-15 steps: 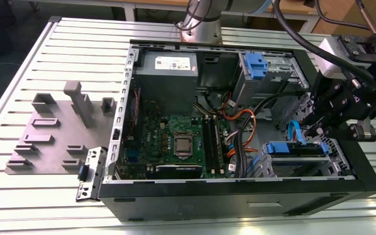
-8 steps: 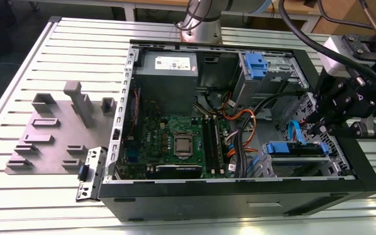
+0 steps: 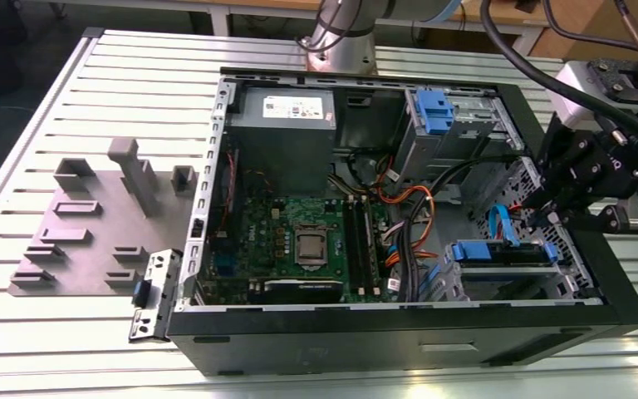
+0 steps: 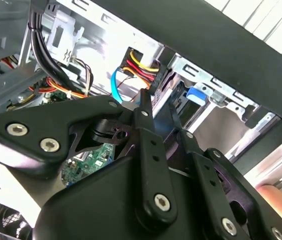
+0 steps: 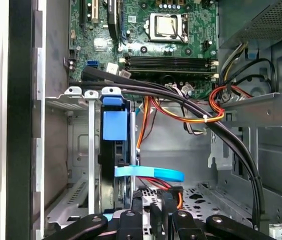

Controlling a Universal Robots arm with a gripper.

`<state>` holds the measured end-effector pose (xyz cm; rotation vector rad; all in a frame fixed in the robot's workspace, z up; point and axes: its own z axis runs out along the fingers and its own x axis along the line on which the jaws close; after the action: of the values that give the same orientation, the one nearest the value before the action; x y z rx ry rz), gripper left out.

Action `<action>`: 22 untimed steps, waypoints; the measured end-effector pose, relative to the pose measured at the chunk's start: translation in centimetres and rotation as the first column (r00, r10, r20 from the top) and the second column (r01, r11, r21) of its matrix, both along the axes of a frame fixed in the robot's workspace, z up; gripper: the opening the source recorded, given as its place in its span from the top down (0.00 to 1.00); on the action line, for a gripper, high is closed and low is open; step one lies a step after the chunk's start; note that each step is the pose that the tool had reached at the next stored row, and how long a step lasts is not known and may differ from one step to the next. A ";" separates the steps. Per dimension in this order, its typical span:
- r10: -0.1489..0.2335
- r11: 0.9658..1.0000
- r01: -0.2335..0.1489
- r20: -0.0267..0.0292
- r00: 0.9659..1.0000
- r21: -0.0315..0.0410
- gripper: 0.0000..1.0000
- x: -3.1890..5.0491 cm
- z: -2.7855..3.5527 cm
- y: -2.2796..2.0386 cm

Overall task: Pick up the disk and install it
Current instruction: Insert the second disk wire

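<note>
The disk [image 3: 500,252] sits in the lower drive bay of the open computer case [image 3: 408,332], and the blue end of its carrier shows. In the first wrist view it stands edge-on in the bay, with its blue tab [image 5: 116,125] towards the camera. The same tab [image 4: 196,95] appears in the second wrist view. My gripper [image 3: 550,206] hangs over the case's edge at the exterior view's right, just beside the bay. Its fingers [image 4: 143,120] stand a little apart with nothing between them. The gripper [image 5: 153,207] is next to the disk and not around it.
A light blue data cable [image 5: 151,173] and black, orange and red wires [image 5: 206,112] cross beside the bay. A blue bracket [image 3: 435,112] is fixed to the upper drive bay. A grey fixture plate [image 3: 97,224] lies at the exterior view's left. Part of a hand [image 4: 276,192] shows outside the case.
</note>
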<state>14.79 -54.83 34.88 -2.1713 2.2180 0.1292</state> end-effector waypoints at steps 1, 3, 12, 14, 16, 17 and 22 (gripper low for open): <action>0.000 1.000 0.000 0.000 1.000 0.000 0.71 0.05 -0.03 0.05; 0.000 1.000 0.000 0.000 1.000 0.000 0.71 0.14 -0.09 0.11; 0.000 1.000 0.000 0.000 1.000 0.000 0.71 0.96 -0.50 0.52; 0.000 1.000 0.000 0.000 1.000 0.000 0.71 1.17 -0.58 0.60; 0.000 1.000 0.000 0.000 1.000 0.000 0.71 1.36 -0.68 0.67; 0.000 1.000 0.000 0.000 1.000 0.000 0.71 1.46 -0.72 0.70; 0.000 1.000 0.000 0.000 1.000 0.000 0.71 1.74 -0.80 0.78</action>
<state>16.53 -54.05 34.08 -2.1713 2.2182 0.1290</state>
